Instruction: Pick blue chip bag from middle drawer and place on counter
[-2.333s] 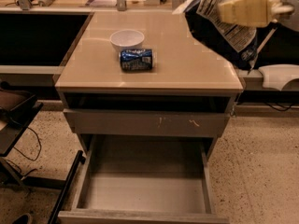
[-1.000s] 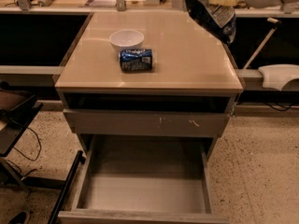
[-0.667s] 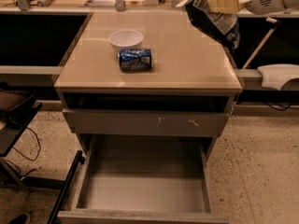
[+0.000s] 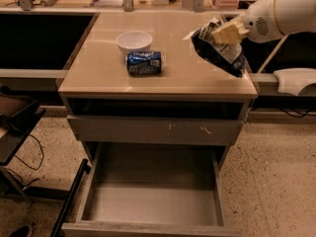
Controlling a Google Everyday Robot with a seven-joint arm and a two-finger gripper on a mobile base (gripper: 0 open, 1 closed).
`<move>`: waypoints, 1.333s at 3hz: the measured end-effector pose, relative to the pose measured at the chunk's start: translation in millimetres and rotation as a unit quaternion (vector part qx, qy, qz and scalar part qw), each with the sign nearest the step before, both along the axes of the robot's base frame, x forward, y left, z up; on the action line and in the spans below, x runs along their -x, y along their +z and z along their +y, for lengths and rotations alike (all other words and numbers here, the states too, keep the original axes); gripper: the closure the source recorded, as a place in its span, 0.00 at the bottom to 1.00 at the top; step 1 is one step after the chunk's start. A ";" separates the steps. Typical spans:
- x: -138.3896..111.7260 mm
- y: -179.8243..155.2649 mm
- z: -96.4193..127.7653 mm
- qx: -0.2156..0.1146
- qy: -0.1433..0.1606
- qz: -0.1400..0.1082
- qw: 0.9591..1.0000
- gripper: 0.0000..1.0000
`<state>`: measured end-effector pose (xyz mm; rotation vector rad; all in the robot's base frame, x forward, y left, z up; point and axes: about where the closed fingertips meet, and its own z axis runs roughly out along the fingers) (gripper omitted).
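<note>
The blue chip bag (image 4: 220, 52) is crinkled dark blue foil with white panels. It hangs from my gripper (image 4: 223, 33), which is shut on its top, over the right side of the beige counter (image 4: 197, 80). The bag's lower end hangs close to the counter's right edge; I cannot tell whether it touches. The white arm comes in from the upper right. The pulled-out grey drawer (image 4: 153, 194) below the counter holds nothing.
A blue soda can (image 4: 144, 63) lies on its side at the counter's middle, with a white bowl (image 4: 134, 41) just behind it. A grey drawer front with pale scratches (image 4: 158, 130) sits under the counter. A black cart (image 4: 15, 127) stands at the left.
The gripper with the bag has moved down, to low over the counter's right side.
</note>
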<state>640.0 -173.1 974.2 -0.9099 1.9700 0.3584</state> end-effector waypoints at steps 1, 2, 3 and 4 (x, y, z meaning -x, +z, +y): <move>-30.4 -22.0 -0.5 0.014 -0.024 0.008 1.000 1.00; -70.4 -28.4 -3.4 0.028 -0.057 0.000 0.998 1.00; -95.0 -22.4 -9.2 0.028 -0.077 -0.017 0.996 1.00; -105.5 -11.9 -25.4 0.028 -0.092 -0.034 0.995 1.00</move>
